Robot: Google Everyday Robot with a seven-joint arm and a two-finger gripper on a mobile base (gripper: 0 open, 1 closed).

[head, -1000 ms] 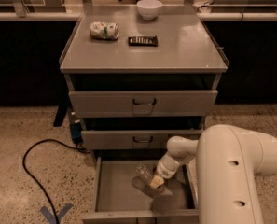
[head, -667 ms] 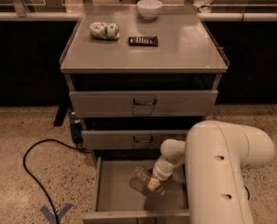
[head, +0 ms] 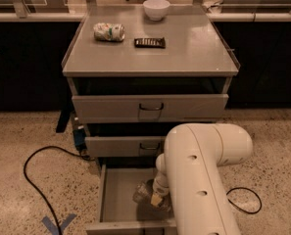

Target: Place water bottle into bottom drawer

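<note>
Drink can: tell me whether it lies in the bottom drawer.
No, the drink can lies on the cabinet top, while the pincer is down in the bottom drawer by the water bottle.

Cream rounded arm — dark round holes — jaws inside bottom drawer.

gripper low in bottom drawer, mostly tucked behind arm | water bottle just left of it, right end covered | drawer's right half hidden too | arm runs off bottom edge
</note>
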